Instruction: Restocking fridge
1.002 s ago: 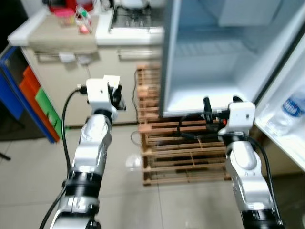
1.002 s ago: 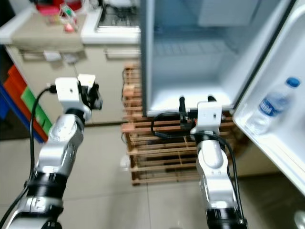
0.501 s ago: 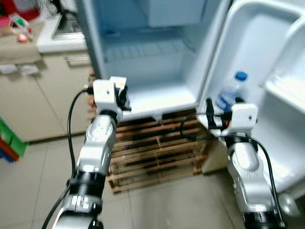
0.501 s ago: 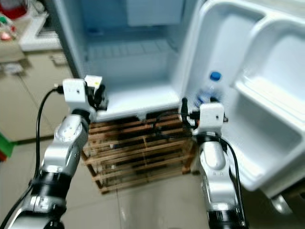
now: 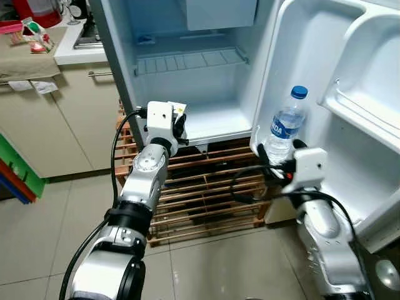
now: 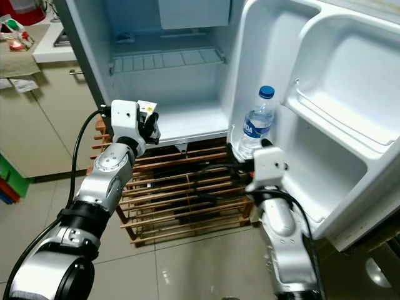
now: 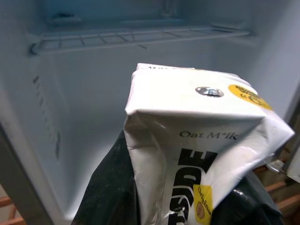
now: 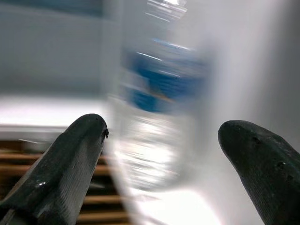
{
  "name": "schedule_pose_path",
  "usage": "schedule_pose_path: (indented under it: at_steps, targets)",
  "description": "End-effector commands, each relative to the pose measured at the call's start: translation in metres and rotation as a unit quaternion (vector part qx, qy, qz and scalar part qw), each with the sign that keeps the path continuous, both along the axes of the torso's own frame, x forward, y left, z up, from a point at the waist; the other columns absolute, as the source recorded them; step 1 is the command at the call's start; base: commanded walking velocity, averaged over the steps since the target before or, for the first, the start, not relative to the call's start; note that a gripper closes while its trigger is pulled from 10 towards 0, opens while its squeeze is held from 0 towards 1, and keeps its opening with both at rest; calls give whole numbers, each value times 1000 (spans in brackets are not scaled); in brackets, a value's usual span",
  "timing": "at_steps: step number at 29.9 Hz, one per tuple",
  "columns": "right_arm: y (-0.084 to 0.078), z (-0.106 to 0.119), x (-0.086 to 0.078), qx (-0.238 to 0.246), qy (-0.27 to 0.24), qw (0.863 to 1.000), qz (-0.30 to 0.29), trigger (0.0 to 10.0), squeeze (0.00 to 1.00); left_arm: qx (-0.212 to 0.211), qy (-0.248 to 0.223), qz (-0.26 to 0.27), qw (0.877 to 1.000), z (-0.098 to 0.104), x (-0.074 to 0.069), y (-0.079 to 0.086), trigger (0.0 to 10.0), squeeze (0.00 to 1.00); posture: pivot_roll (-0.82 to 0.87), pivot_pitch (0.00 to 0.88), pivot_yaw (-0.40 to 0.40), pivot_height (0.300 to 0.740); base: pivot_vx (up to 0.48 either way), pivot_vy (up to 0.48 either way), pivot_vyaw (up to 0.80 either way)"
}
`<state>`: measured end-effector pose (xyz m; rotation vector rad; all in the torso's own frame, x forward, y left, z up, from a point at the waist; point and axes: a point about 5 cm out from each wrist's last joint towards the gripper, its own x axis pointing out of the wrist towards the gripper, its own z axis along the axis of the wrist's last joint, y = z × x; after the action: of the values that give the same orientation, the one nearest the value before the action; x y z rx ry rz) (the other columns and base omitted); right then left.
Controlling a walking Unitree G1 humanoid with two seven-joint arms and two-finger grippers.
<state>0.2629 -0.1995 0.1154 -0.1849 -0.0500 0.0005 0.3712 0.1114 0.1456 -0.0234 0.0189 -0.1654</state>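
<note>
We count one white fridge (image 5: 119, 75) with its door open, one wire shelf (image 5: 187, 60) inside it, and one clear plastic water bottle with a blue cap (image 5: 284, 125). There is one white oat milk carton (image 7: 201, 154). We see one slatted wooden pallet rack (image 5: 200, 200), two silver arms, and two black-fingered grippers, left (image 5: 177, 130) and right (image 8: 164, 168).

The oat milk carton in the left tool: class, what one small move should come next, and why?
Probably ease the left tool forward to carry the oat milk carton over the fridge floor. The carton is clamped just at the open compartment's front edge, and the floor beyond looks bare. The right tool is open around the water bottle in the door shelf.
</note>
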Motion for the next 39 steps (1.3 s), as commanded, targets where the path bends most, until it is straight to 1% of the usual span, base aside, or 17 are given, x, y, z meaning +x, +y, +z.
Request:
schedule_pose_path:
  at_steps: [1,3,5,6,7,11,13,17,20,21,22,23,26,27,28,32,39]
  targets:
    - [-16,3,-1,-24,-7,999,-32,10000,145,-4,-1,2,1000,1,2,3,10000,0,-203,15,64,740,0,0,0]
    - [-24,4,-1,-36,-6,998,-47,10000,133,-4,1,4,1000,-1,3,4,10000,0,-201,18,64,740,0,0,0]
    - [-43,5,0,-52,-3,996,-77,10000,133,-5,4,3,1000,-5,2,3,10000,0,-197,25,63,740,0,0,0]
    - [-43,5,0,-52,-3,996,-77,10000,133,-5,4,3,1000,-5,2,3,10000,0,-197,25,63,740,0,0,0]
    - [-52,5,1,-60,1,994,-91,10000,133,-6,5,2,1000,-6,1,2,10000,0,-197,26,64,740,0,0,0]
    - [-66,4,3,-84,5,991,-107,10000,133,-4,4,0,1000,-8,0,3,10000,0,-193,32,68,740,0,0,0]
    - [-81,6,4,-105,6,986,-131,10000,133,-1,5,1,1000,-8,1,5,10000,0,-191,33,69,740,0,0,0]
    - [-89,12,6,-105,-4,983,-149,10000,137,1,3,3,1000,-8,2,6,10000,0,-189,32,68,740,0,0,0]
    - [-74,18,8,-78,-24,989,-122,10000,137,1,2,4,1000,-8,2,6,10000,0,-190,33,65,740,0,0,0]
    - [-74,18,8,-78,-24,989,-122,10000,137,1,2,4,1000,-8,2,6,10000,0,-190,33,65,740,0,0,0]
    - [-43,22,7,-41,-40,996,-61,10000,137,-8,4,4,1000,-10,1,5,10000,0,-191,32,65,740,0,0,0]
    - [-26,22,5,-24,-44,998,-27,10000,137,-11,5,4,1000,-10,1,4,10000,0,-191,32,61,740,0,0,0]
    - [4,17,-3,0,-33,999,43,10000,137,-17,7,0,1000,-11,3,-1,10000,0,-193,35,56,740,0,0,0]
    - [4,17,-3,0,-33,999,43,10000,137,-17,7,0,1000,-11,3,-1,10000,0,-193,35,56,740,0,0,0]
    - [16,13,-7,7,-20,997,74,10000,137,-22,11,-2,1000,-11,5,-4,10000,0,-196,36,54,740,0,0,0]
    - [16,4,-12,9,-1,997,79,10000,133,-28,20,-9,999,-9,9,-11,10000,0,-201,41,56,740,0,0,0]
    - [15,12,-13,11,-1,996,91,10000,141,-32,24,-16,999,1,19,-18,10000,0,-220,46,56,740,248,0,0]
